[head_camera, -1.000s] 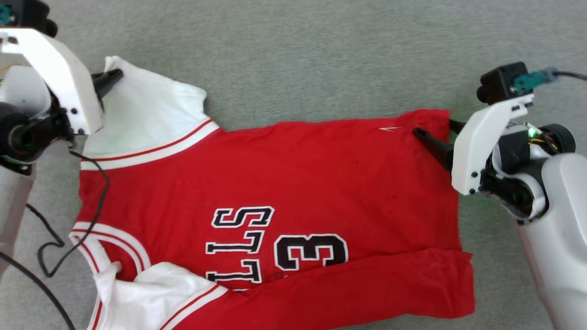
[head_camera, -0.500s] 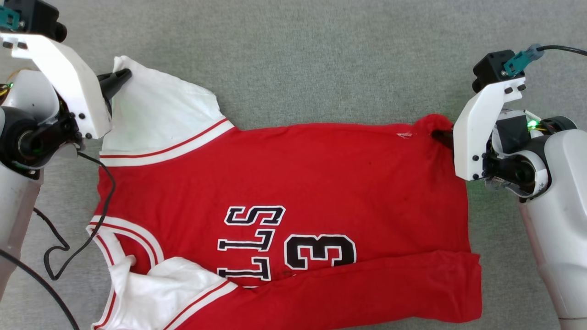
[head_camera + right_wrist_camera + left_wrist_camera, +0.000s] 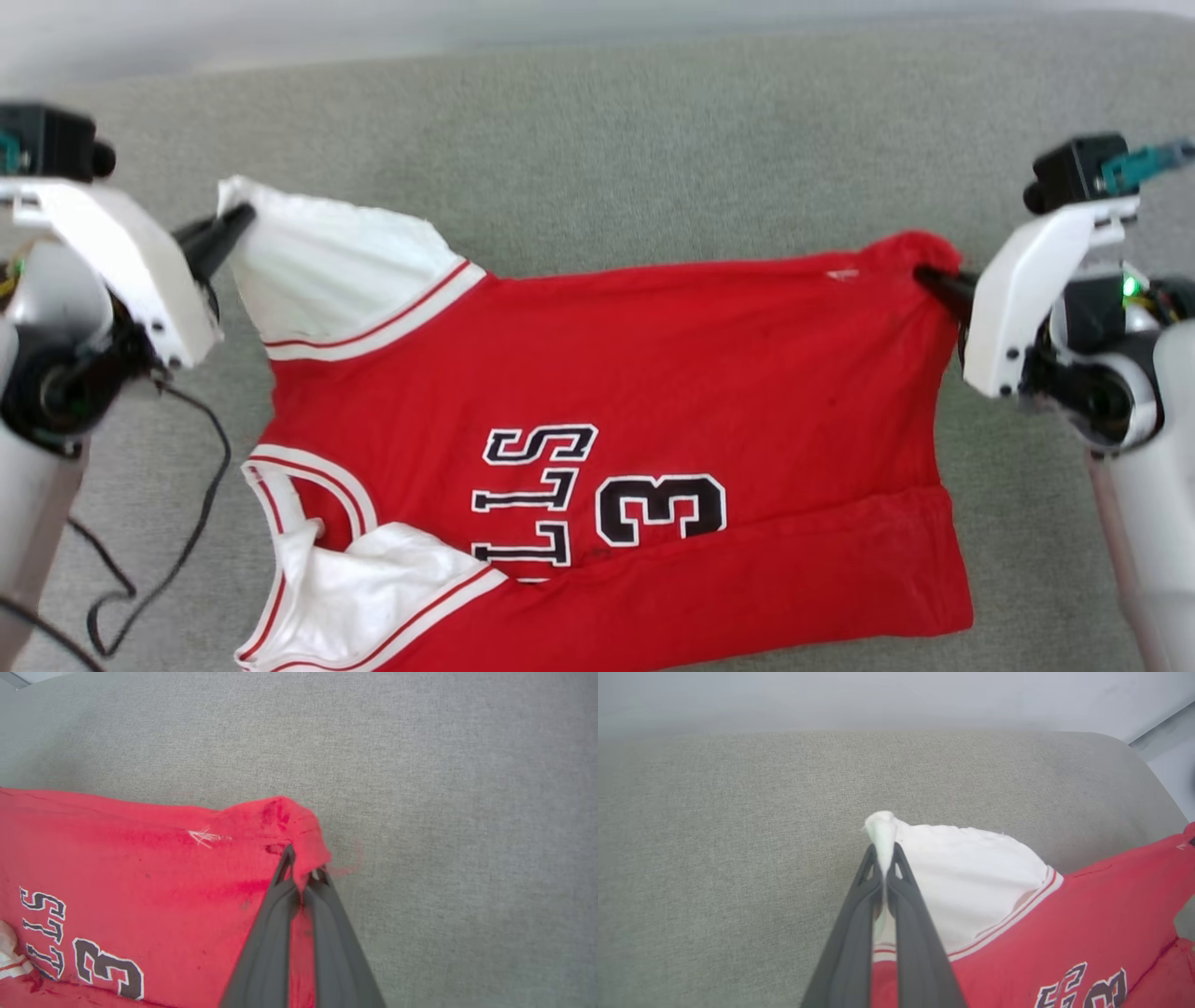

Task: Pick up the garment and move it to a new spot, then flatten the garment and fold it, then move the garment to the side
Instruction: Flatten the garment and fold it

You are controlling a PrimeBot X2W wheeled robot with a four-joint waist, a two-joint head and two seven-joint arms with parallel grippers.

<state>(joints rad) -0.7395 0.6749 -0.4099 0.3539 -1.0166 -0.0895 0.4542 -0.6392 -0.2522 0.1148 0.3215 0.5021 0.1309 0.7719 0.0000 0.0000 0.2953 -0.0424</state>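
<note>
1. One garment [image 3: 653, 373] lay front up on the grey cushion [image 3: 653, 140], its far edge stretched between two grippers.
2. The left gripper [image 3: 231, 227] had its jaws pressed together on the tip of one white sleeve [image 3: 327, 271].
3. The right gripper [image 3: 934, 280] pinched the red hem corner, jaws closed on the cloth.
4. Two white sleeves showed; the second sleeve [image 3: 373, 588] lay crumpled beside the collar.
5. One digit, a 3, sat beside the lettering.
6. One black cable [image 3: 201, 523] hung by the left arm.
</note>
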